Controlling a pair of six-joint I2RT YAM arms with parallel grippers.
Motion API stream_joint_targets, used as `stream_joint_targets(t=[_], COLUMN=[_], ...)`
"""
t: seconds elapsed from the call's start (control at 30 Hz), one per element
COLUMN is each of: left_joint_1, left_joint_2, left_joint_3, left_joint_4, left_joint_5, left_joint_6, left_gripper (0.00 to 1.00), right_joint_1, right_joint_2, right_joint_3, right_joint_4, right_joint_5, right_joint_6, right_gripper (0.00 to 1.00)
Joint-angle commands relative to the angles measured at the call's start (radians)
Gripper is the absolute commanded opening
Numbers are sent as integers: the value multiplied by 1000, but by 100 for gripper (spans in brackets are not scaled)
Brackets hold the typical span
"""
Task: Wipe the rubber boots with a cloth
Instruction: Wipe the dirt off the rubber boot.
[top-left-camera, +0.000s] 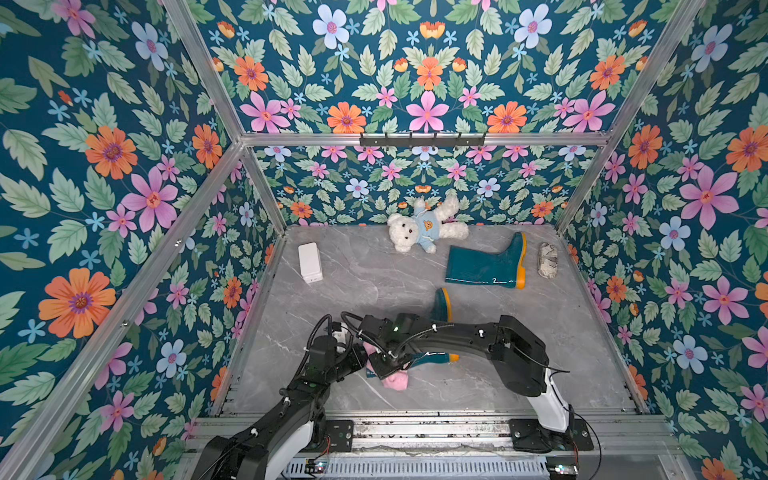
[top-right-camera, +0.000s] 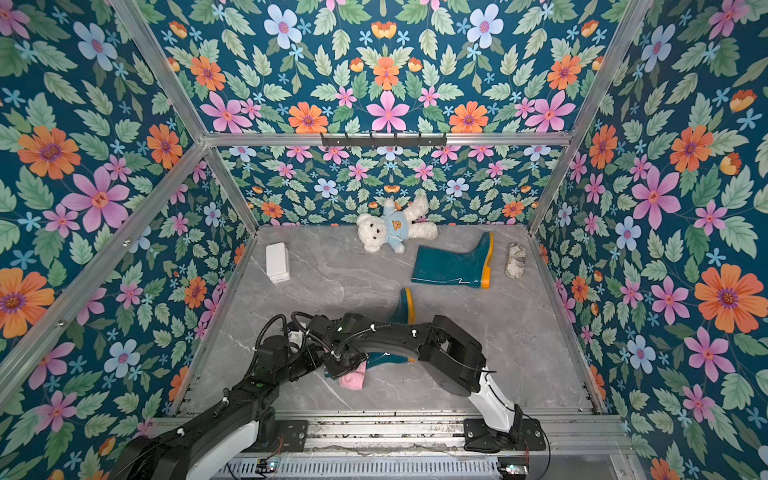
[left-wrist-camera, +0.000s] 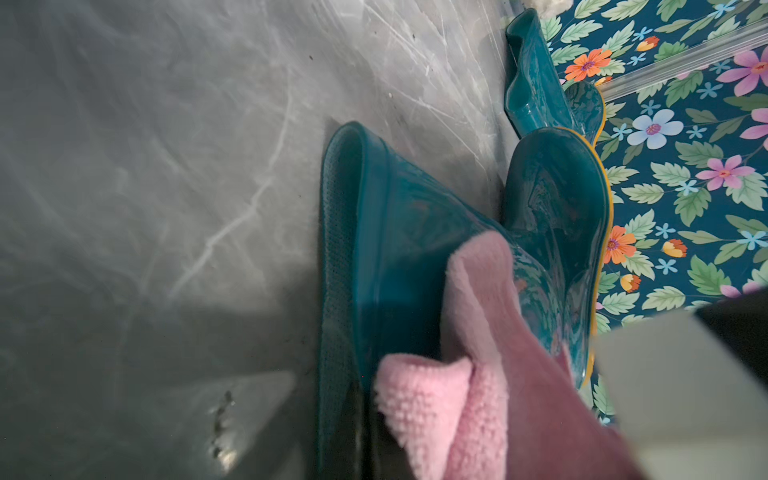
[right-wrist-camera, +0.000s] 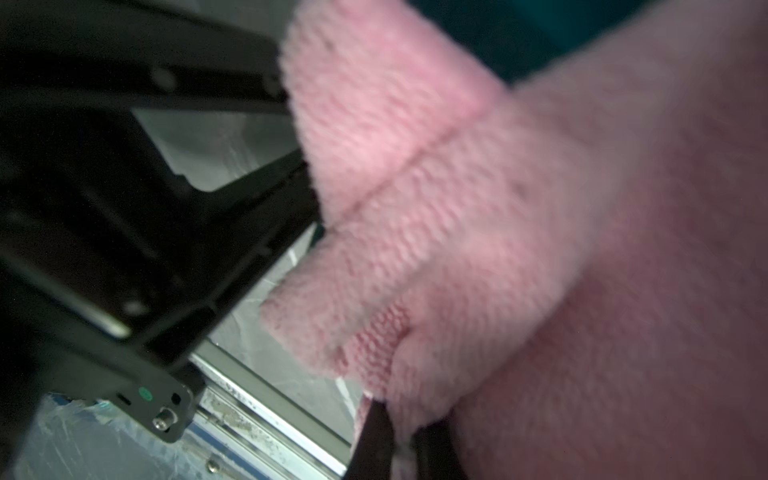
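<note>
Looks partway: right jaws are pinching the cloth (top-left-camera: 395, 380) onto the near boot (left-wrist-camera: 395, 249) at lower centre of both top views, left jaws are clamping shut, apparently on its rim, and the far boot (top-left-camera: 484, 266) is lying right of centre on the bench (top-left-camera: 374, 274), not yet wiped.

I see the far boot (top-left-camera: 484, 264), glossy teal with a yellow sole, lying on its side on the surface (top-left-camera: 374, 282). The near boot (top-left-camera: 442, 305) lies mostly hidden, and the fuzzy pink cloth (top-left-camera: 395, 380) is bunched, apparently against its shaft.
</note>
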Motion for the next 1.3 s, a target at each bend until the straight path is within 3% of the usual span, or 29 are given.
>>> stream_joint_targets(t=[0.0,0.17,0.4,0.57,0.73,0.83,1.0,1.27], left_joint_1=[3,2,4,6,6,7,7,7], left_joint_2=[-1,-6,-6,1,11,13,12,12], left_joint_3=[0,-1,-2,-1,0,1,1,-1], left_joint_4=[13,10,8,14,17,20,19,19], left_joint_5=[-24,-25,-27,-24,-19,-18,-17,-17], left_joint_6=[-1,-3,-3,-3,0,-1,0,0], left_gripper=[0,0,0,0,0,0,0,0], right_joint_1=[12,-3,-39,-117,-211,-244,-244,-170], right_joint_2=[12,-80,-270,-470,-654,-685,-613,-403], right_joint_3=[7,-113,-357,-583,-695,-698,-622,-349], right_joint_4=[-24,-10,-63,-62,-87,-87,-80,-31], right_joint_5=[-36,17,182,240,279,282,274,198], right_joint_6=[-3,20,45,84,83,63,30,-16], right_gripper=[0,0,0,0,0,0,0,0])
